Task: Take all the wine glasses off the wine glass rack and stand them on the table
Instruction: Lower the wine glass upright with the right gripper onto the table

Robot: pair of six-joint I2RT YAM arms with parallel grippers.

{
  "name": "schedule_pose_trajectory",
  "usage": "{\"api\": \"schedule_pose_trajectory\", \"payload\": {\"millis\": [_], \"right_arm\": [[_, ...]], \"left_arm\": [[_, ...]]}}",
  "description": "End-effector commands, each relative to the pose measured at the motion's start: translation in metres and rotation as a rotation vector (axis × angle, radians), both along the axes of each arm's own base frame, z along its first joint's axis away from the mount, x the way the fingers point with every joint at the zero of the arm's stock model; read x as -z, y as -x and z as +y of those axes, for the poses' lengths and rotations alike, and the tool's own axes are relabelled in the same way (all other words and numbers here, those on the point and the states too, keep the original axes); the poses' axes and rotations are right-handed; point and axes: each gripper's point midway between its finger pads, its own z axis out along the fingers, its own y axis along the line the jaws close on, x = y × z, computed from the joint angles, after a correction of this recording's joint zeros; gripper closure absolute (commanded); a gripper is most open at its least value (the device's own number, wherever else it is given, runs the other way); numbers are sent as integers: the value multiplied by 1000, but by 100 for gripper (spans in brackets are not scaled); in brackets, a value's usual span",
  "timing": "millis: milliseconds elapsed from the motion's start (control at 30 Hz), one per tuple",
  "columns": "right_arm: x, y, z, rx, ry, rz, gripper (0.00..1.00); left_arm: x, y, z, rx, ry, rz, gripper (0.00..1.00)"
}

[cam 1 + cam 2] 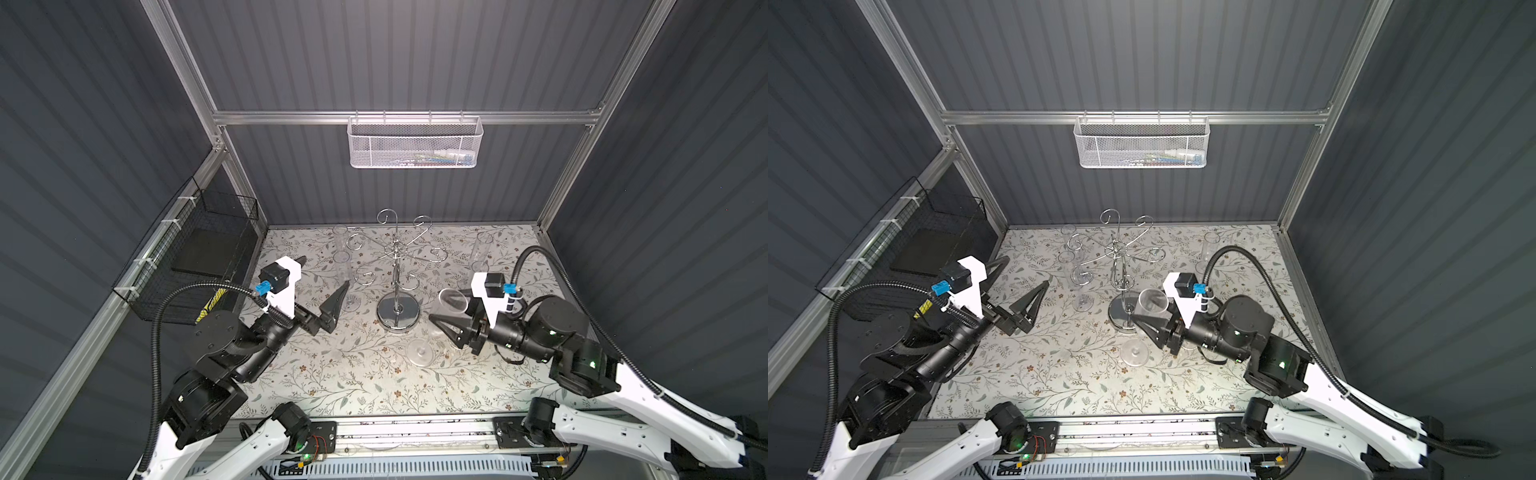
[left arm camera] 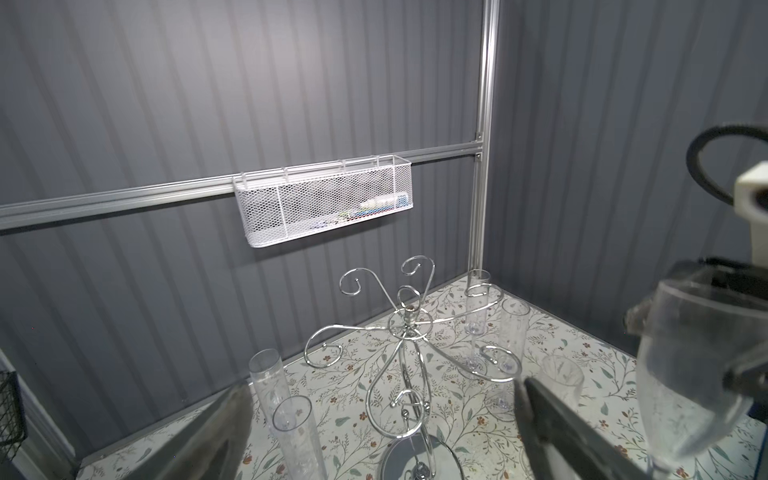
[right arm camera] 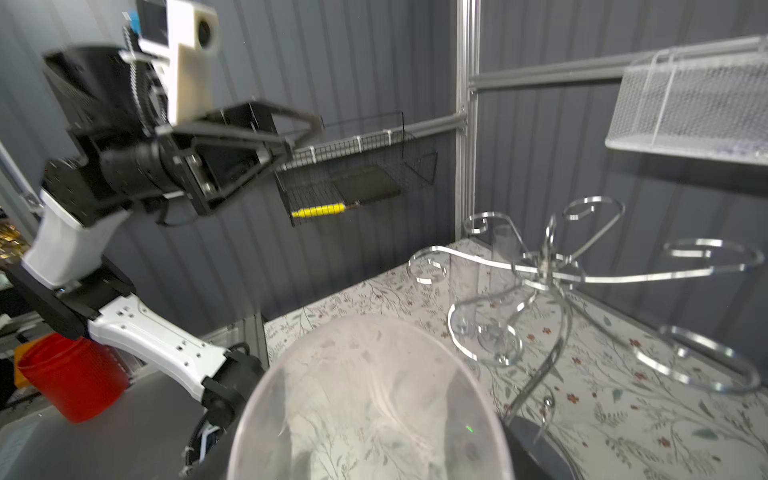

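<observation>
The right claw (image 1: 444, 329) is clamped on the bowl of a clear wine glass (image 1: 453, 301) and holds it above the tabletop (image 1: 332, 374). The glass is just to the right of the wine glass rack (image 1: 397, 278) and apart from the rack's curled arms. It is tilted, with its open mouth up and toward the arm's wrist, and its round foot sits lower and nearer the front edge. In the right wrist view the rim of the wine glass (image 3: 370, 399) fills the foreground and the chrome arms of the wine glass rack (image 3: 544, 266) spread out beyond it. The left claw (image 1: 325, 272) hangs to the left of the rack with its jaws spread wide and nothing between them. Both dark fingers point toward the rack. The rack stands upright in the middle of the floral tabletop. Several clear flutes (image 2: 266, 374) stand upright on the tabletop on both sides of the rack, apart from both claws. In the left wrist view the held glass (image 2: 681, 374) shows at the frame's edge with a dark finger across it. A white mesh basket (image 1: 415, 143) hangs on the rear rail.
</observation>
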Motion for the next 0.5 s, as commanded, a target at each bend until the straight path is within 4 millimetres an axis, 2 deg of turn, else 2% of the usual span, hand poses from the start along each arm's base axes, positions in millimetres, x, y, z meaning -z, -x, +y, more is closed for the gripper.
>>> {"api": "schedule_pose_trajectory", "payload": {"millis": [0, 267, 467], "right_arm": [[30, -13, -3, 86, 37, -39, 62], [92, -28, 2, 173, 111, -101, 63], [115, -39, 6, 215, 126, -142, 62]], "left_arm": [[7, -9, 13, -90, 46, 26, 0], [34, -22, 29, -214, 76, 46, 0], [47, -31, 29, -255, 72, 56, 0]]}}
